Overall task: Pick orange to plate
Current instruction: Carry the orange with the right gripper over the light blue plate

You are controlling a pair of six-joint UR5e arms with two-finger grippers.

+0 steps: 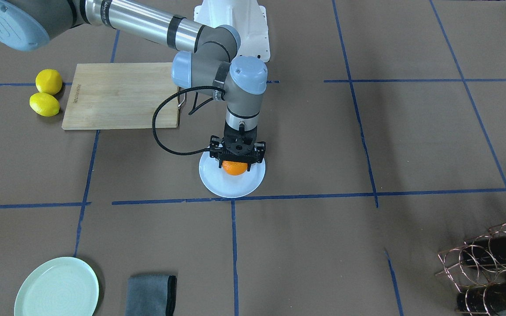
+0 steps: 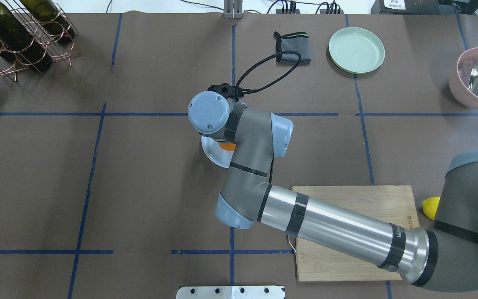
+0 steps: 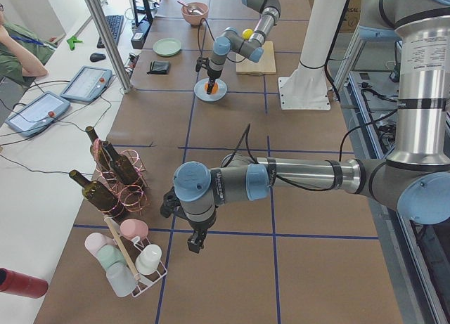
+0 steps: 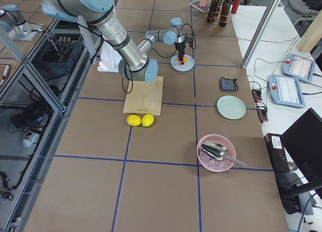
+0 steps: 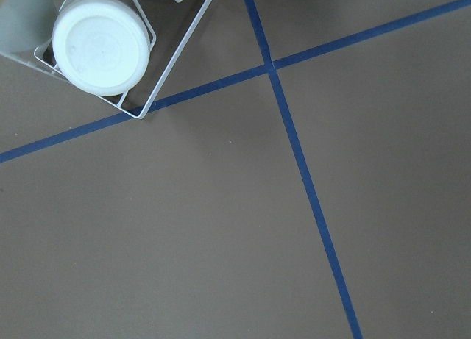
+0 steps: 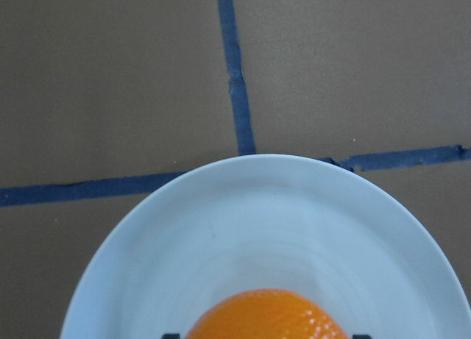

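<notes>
The right gripper (image 1: 236, 162) hangs straight down over the plate (image 1: 216, 183), its fingers closed on either side of the orange (image 1: 234, 169). The orange sits over the plate's middle; whether it touches the plate or hangs just above it cannot be told. The left gripper (image 3: 193, 244) points down at bare table near a cup rack (image 3: 137, 268), and its fingers are wide apart
</notes>
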